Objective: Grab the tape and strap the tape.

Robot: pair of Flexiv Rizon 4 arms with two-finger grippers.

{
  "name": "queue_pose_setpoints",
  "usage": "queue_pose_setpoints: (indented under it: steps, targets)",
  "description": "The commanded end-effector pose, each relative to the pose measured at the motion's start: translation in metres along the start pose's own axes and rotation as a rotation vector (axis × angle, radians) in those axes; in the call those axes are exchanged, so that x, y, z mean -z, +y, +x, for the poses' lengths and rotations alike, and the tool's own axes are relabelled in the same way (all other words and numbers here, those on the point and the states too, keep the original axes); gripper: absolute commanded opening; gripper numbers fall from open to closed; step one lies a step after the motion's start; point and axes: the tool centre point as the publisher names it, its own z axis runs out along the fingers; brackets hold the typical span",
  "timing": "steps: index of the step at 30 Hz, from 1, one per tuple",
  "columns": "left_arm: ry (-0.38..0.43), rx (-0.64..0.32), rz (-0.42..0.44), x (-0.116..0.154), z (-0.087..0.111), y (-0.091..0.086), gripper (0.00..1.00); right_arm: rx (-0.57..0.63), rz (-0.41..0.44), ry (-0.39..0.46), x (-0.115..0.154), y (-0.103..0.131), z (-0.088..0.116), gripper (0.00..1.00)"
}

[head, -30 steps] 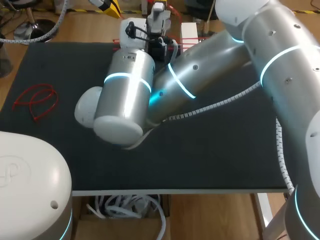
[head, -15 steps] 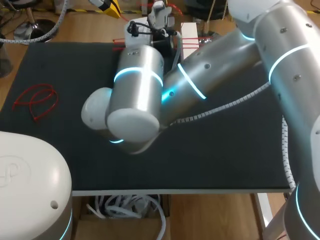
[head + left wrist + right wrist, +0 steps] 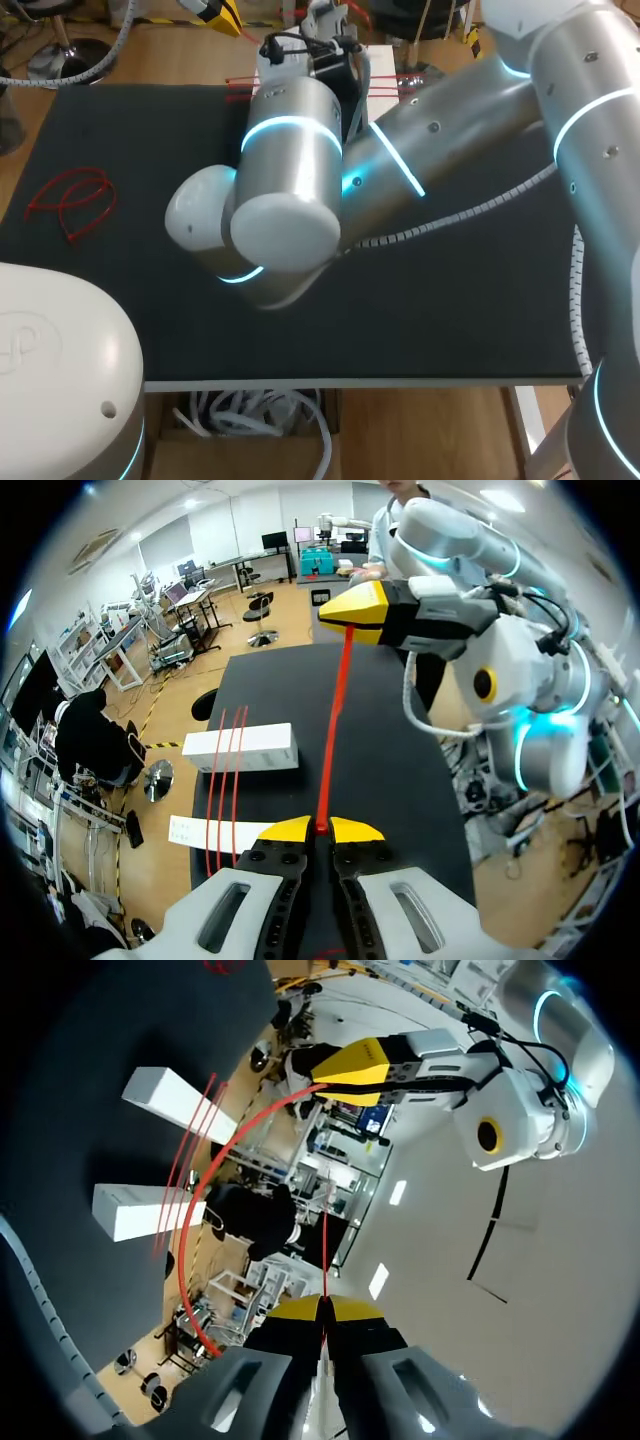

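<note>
Two ends of one red tape (image 3: 335,720) sit clamped tight, one in the left jaws, one in the right jaws, by the desk's (image 3: 450,300) far edge.

No text, number or sign can be read in any view. The white housing of the left arm (image 3: 60,350) bears a looped emblem pressed into its shell, a shape and not letters. In the left wrist view, the nearer white block (image 3: 215,832) on the table (image 3: 390,770) carries a few faint dark marks at one end, too small to make out.
</note>
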Motion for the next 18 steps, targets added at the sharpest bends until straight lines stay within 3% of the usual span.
queue_pose_setpoints:
  steps: [1, 18]
  targets:
    - [0.004, 0.0, -0.003, 0.0007, -0.0009, -0.0003, 0.0, 0.026, -0.019, 0.012, 0.0005, -0.002, -0.0067, 0.0]
    - [0.004, 0.0, -0.003, 0.0007, -0.0009, -0.0003, 0.0, 0.022, -0.036, -0.019, 0.0014, -0.0059, -0.0121, 0.0]
